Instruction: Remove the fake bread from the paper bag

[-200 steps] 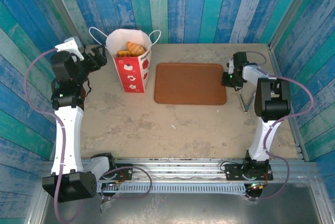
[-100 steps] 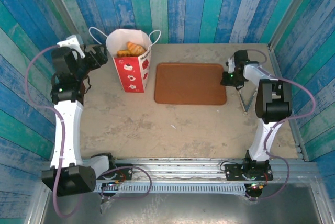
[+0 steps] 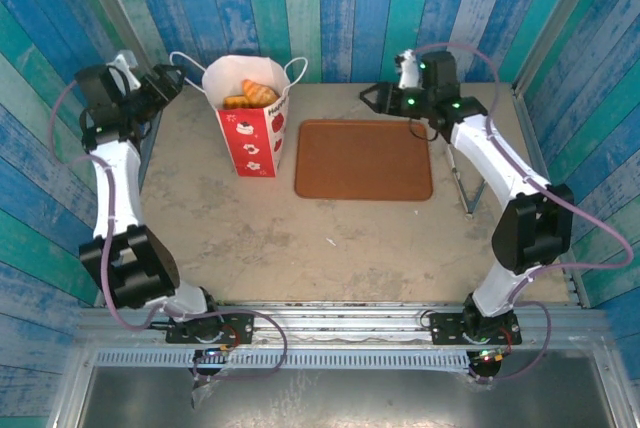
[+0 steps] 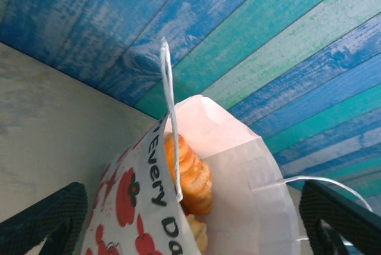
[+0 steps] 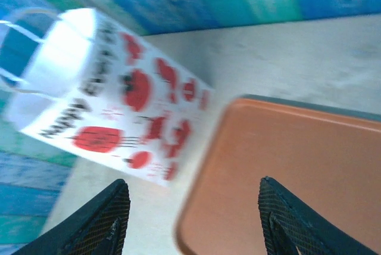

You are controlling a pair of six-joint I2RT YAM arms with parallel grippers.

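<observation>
My overhead feed is bright, even and sharp, with only soft, short shadows on the table (image 3: 250,238). The right wrist feed is smeared with blur, and the white top of the paper bag (image 5: 113,106) is blown out; the left wrist feed is crisp.

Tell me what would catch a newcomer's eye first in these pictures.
The white paper bag with red printed panels stands upright at the back left, with glossy golden plastic pastries peeking out of its open top. A flat brown tray lies just to its right. The left gripper is open beside the bag's left side, and the right gripper is open near the tray's far edge.
</observation>
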